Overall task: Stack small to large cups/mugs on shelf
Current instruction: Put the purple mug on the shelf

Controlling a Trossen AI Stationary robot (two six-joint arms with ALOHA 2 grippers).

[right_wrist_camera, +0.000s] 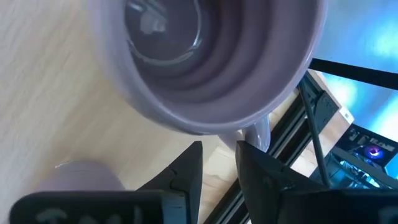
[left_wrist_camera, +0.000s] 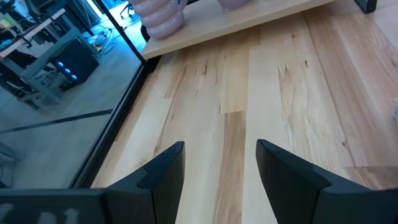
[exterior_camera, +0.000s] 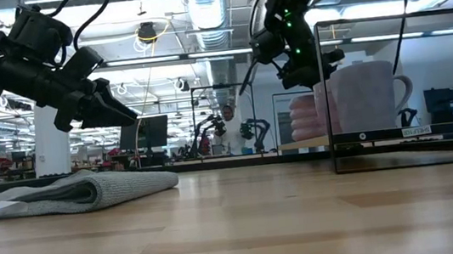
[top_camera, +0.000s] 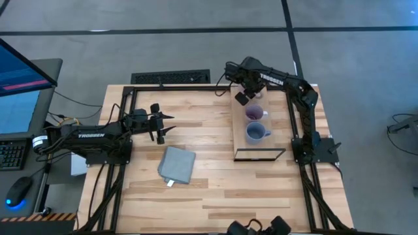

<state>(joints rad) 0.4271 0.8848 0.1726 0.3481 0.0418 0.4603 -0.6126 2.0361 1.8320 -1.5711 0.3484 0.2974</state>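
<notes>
The shelf (top_camera: 240,138), a pale board on a black wire frame, stands at the table's right. A lavender mug (top_camera: 255,113) and a blue-grey mug (top_camera: 257,132) stand on it. A ribbed lavender mug (right_wrist_camera: 205,62) stands on the board's far end (exterior_camera: 304,116). My right gripper (right_wrist_camera: 217,152) is just above this mug's rim on the handle side and points steeply down. Its fingers are a narrow gap apart, with nothing between them. My left gripper (top_camera: 162,126) waits open above the table, left of the middle. My right gripper stands close over the ribbed mug's rim (right_wrist_camera: 211,129) beside its handle (right_wrist_camera: 258,132), coming from above. One finger (right_wrist_camera: 255,168) covers the handle's lower part, so I cannot tell whether it touches the mug. The mug rests upright on the shelf.
A folded grey cloth (top_camera: 177,164) lies on the table in front of my left gripper, between the arms. The black frame rails (top_camera: 130,104) run along the table's edges. Bare wood lies between the cloth and the shelf.
</notes>
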